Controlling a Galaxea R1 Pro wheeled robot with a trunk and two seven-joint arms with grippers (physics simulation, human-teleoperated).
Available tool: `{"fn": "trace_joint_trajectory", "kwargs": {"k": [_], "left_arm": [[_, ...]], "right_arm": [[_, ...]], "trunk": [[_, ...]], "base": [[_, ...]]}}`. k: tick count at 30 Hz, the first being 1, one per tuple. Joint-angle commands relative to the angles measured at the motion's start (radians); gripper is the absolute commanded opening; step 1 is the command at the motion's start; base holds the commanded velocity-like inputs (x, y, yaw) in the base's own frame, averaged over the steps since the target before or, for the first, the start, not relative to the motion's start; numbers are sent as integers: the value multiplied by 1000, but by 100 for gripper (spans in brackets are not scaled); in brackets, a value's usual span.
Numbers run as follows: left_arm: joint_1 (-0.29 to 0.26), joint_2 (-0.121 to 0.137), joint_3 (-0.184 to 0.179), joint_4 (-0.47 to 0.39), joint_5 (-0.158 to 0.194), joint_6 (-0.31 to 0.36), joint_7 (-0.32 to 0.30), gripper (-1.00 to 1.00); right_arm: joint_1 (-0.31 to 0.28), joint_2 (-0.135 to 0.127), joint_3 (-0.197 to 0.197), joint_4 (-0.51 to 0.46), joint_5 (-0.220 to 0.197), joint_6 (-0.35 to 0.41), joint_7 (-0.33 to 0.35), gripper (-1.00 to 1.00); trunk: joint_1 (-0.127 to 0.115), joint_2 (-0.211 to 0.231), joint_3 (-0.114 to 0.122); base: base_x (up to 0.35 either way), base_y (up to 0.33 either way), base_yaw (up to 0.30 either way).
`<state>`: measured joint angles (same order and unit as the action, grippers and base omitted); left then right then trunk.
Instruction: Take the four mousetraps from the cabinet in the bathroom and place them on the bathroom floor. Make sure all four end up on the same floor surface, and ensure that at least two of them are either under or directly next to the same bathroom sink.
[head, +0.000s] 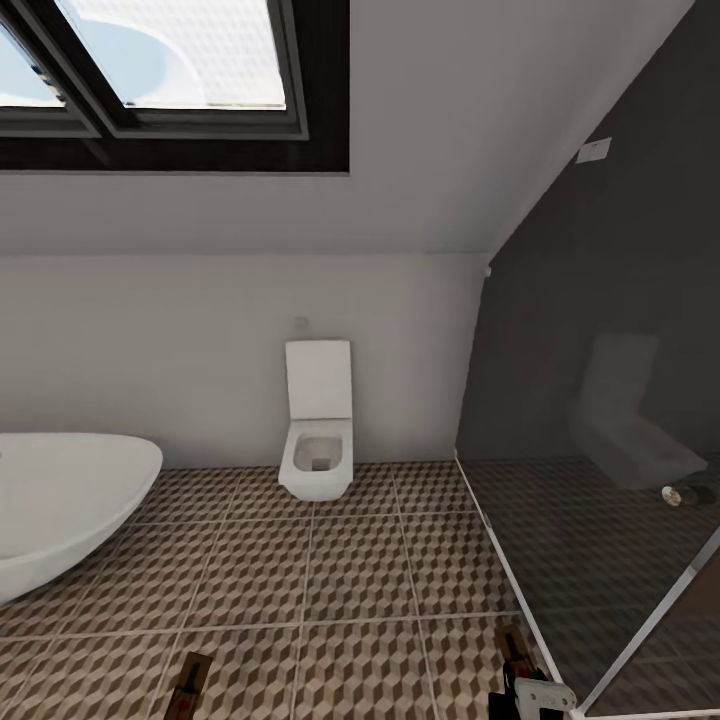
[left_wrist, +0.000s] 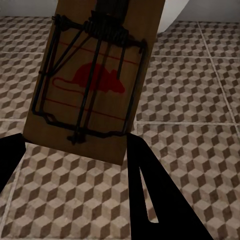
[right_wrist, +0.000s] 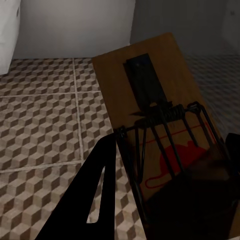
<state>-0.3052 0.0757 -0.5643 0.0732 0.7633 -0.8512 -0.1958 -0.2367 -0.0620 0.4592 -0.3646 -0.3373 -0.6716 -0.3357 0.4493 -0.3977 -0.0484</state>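
Observation:
Two mousetraps are held above the cube-patterned bathroom floor (head: 350, 570). In the left wrist view a tan mousetrap (left_wrist: 92, 80) with black wire and a red mouse print stands between dark fingers (left_wrist: 150, 190), my left gripper (left_wrist: 75, 142) shut on its lower end. My right gripper (right_wrist: 172, 165) is shut on another mousetrap (right_wrist: 160, 125), one finger (right_wrist: 100, 190) beside it. Low in the head view both traps show, the left one (head: 190, 685) and the right one (head: 515, 650) above the right gripper (head: 530, 698). The cabinet and the bathroom sink are out of view.
An oval white bathtub (head: 60, 500) stands at the left. A white wall-hung toilet (head: 318, 450) is straight ahead against the far wall. At the right, a glass shower screen (head: 600, 420) encloses a darker grey floor section (head: 600, 560). A window (head: 170, 70) sits above.

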Motion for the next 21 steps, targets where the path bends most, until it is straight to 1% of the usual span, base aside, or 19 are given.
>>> {"fn": "trace_joint_trajectory", "kwargs": {"k": [1, 5, 13, 21], "left_arm": [[-2, 0, -5, 3, 8, -4, -7, -100], [-2, 1, -5, 3, 8, -4, -8, -100], [-2, 2, -5, 3, 8, -5, -8, -100], [-2, 3, -5, 3, 8, -5, -8, -100]], "right_arm": [[-1, -1, 9, -1, -5, -2, -8, -100], [-1, -1, 9, -1, -5, -2, -8, -100], [-1, -1, 9, -1, -5, -2, -8, -100], [-1, -1, 9, -1, -5, 2, -7, -100]], "trunk": [[1, -2, -2], [1, -2, -2], [1, -2, -2], [1, -2, -2]], "base": [[58, 0, 0], [145, 0, 0], [225, 0, 0], [40, 0, 0]]}}
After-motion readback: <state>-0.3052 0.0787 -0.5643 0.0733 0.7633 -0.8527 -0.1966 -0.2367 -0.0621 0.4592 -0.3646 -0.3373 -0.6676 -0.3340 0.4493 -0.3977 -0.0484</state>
